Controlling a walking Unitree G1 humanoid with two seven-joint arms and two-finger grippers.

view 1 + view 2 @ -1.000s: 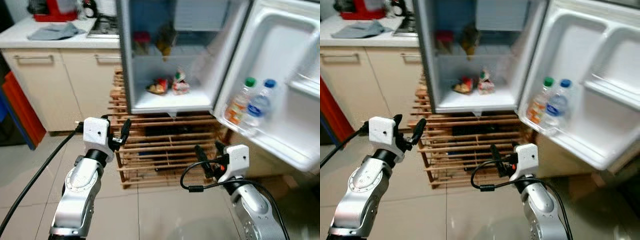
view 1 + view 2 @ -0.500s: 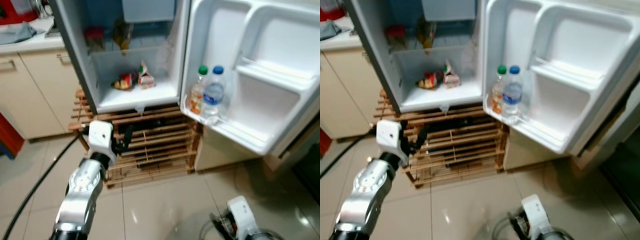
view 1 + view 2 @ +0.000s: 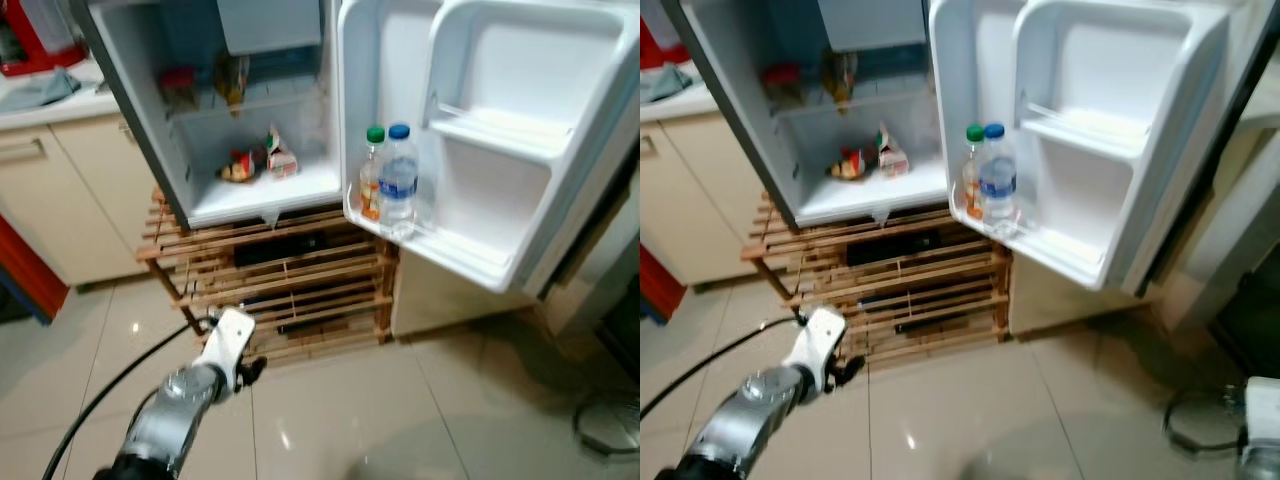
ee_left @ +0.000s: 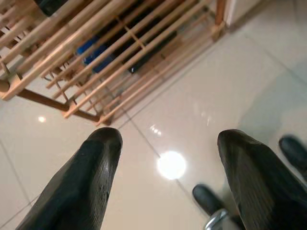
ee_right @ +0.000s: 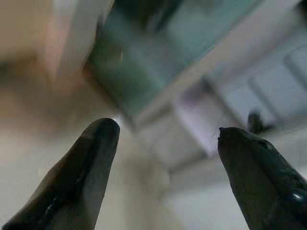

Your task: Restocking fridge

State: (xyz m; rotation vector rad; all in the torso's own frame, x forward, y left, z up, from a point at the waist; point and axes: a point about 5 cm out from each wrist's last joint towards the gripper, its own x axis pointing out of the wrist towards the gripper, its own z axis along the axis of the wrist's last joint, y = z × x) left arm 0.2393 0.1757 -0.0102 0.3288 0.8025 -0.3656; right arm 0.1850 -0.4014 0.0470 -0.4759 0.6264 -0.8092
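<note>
Two bottles (image 3: 390, 185) already stand in the door shelf of the open fridge (image 3: 255, 205), and some food lies on its lower shelf, so part of the restocking looks done. My left claw (image 4: 165, 158) and my right claw (image 5: 163, 143) are both wide and hold nothing, so I judge the next item is not yet picked.

Two bottles (image 3: 390, 185) crowd the open door's lower shelf (image 3: 455, 255); its upper shelf (image 3: 495, 135) stands bare and reachable.

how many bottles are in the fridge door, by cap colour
green cap bottle: 1
blue cap bottle: 1
total: 2, both upright side by side in the lower door shelf
</note>
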